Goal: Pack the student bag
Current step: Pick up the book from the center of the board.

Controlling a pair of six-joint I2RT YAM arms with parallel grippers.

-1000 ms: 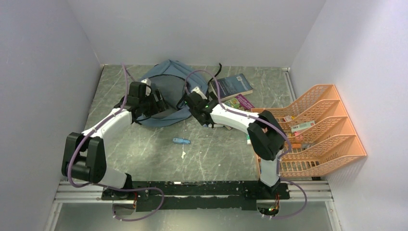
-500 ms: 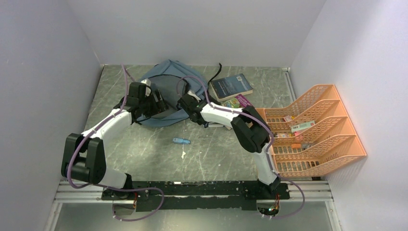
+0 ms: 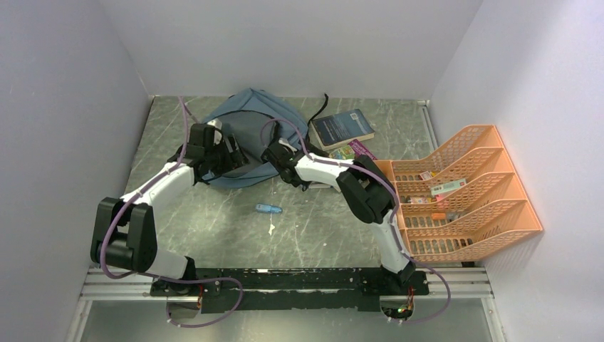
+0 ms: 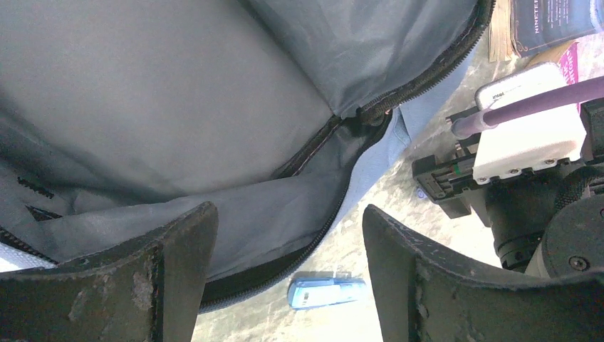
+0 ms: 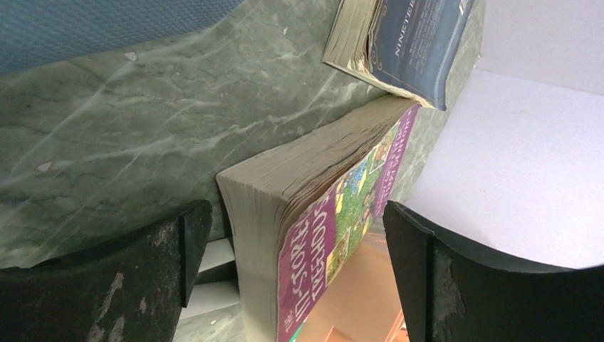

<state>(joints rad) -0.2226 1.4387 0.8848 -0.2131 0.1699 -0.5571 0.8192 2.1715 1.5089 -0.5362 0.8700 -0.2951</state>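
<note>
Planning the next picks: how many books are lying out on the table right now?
2. A dark blue book lies right of the student bag; a purple-covered book sits just nearer, between the right gripper's open fingers. The right arm may hide more.

The top view is lit evenly and softly from above. The white walls (image 3: 299,43) are rendered bright, and only faint, diffuse shadows are cast on the table (image 3: 320,235). Fine detail there is softened. In the left wrist view the lining of the student bag (image 4: 178,107) is seen dim and grey, and the fingers (image 4: 167,278) of the left gripper (image 4: 288,210) are dark and slightly blurred. In the right wrist view the wall is washed out to white, a pale sheen is shown on the table, and the purple book (image 5: 285,214) is rendered sharply.
</note>
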